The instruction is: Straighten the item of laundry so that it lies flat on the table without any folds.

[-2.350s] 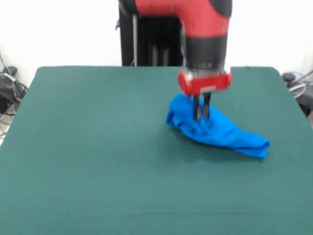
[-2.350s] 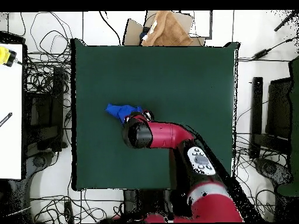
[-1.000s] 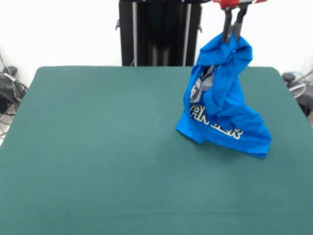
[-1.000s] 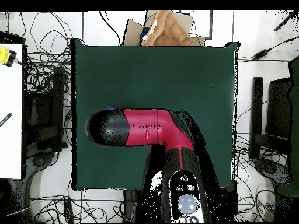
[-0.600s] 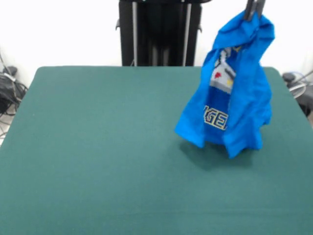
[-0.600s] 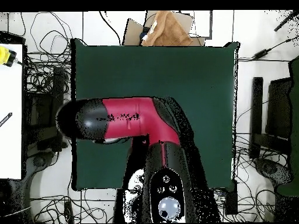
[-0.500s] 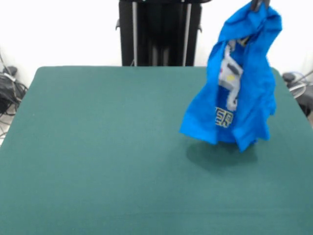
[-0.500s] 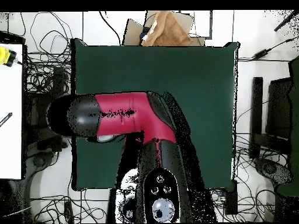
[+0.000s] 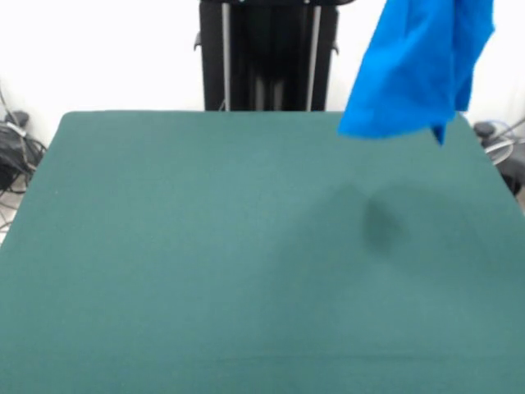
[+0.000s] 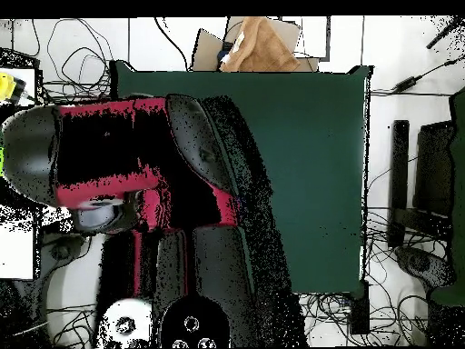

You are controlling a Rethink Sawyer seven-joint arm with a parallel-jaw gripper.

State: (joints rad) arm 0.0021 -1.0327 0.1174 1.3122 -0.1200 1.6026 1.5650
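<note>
bright blue cloth t-shirt point(image 9: 414, 70) hangs bunched high over dark green felt bench point(image 9: 205, 263), tool out of sight but gripping it; dropped now, it'd likely land crumpled.

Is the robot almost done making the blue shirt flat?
Not nearly. Done: the shirt is picked up, off the table. In hand: it hangs bunched in the air over the table's far right side, with only its shadow on the felt; the jaws are out of sight above the picture. Left: lay it down and spread it with no folds.
</note>
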